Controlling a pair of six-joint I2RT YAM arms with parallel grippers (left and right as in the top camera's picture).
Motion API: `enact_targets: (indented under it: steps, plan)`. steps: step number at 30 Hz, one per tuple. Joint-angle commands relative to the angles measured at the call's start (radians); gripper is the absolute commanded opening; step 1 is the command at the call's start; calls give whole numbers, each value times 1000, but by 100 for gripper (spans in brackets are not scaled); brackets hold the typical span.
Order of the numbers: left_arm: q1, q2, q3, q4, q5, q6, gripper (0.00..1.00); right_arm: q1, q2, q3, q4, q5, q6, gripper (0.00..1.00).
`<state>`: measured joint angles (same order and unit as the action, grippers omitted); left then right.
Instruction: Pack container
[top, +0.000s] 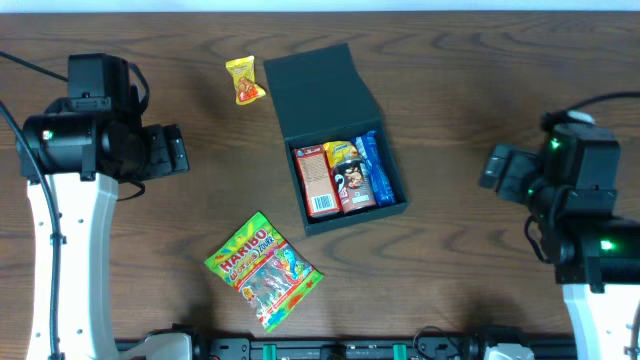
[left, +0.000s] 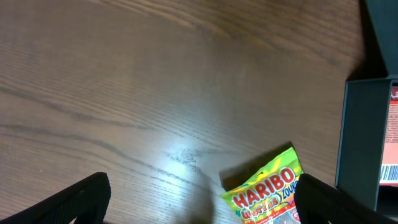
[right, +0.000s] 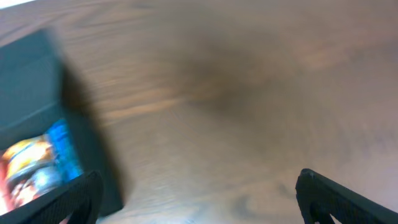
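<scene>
a dark brown wood-grain table is seen throughout; a pale strip is shown beyond its far edge, and a soft glare is reflected on it.

Left claw spread wide; Haribo bag lies near the container.

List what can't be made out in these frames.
- Right wrist view: the whole picture is motion-blurred. The snacks inside the container are only colour smears, with labels unreadable.
- Left wrist view: the Haribo bag is cut off by the bottom edge. Most of the container lies beyond the right edge.
- Overhead: the print on the small yellow packet is too small to read.
</scene>
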<state>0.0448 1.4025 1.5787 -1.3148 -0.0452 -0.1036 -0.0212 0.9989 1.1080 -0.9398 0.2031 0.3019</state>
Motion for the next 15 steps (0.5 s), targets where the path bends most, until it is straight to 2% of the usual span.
enact_targets:
  steps: [1,5,9,11,13,15]
  plan:
    - [5,0,2,21,-14,13,95,-78,-4,-30,1,140,214,99]
    - [5,0,2,34,21,-9,95,-139,9,-55,16,140,214,99]
    - [2,0,2,24,224,-32,95,-150,36,-65,15,140,214,99]
    - [0,1,2,37,240,-47,97,-150,48,-66,13,140,214,99]
    - [0,2,2,26,282,-63,89,-150,59,-66,13,139,214,99]
    - [0,3,2,14,299,-135,88,-150,69,-66,12,137,214,99]
